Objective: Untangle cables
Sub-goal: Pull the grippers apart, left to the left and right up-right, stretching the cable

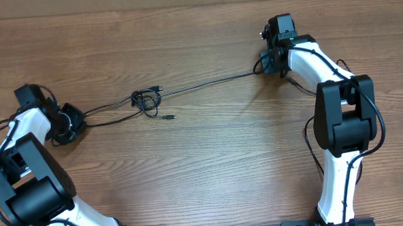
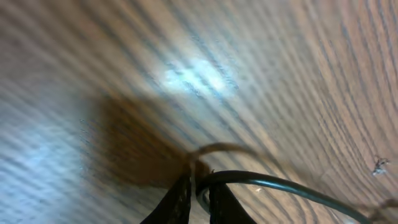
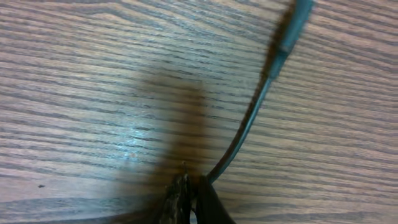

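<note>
Thin black cables (image 1: 146,100) lie across the wooden table, with a small knot of loops near the left centre and a plug end (image 1: 167,117) just below it. One strand runs right to my right gripper (image 1: 266,62), which is shut on a cable (image 3: 249,124); its plug end (image 3: 292,25) shows above. Strands run left to my left gripper (image 1: 76,122), which is part open around a cable (image 2: 280,183) close over the table.
The wooden table (image 1: 211,167) fills the view. The left arm body (image 1: 27,182) stands at the front left and the right arm body (image 1: 341,120) at the right. A thicker robot wire (image 1: 312,145) loops by the right arm.
</note>
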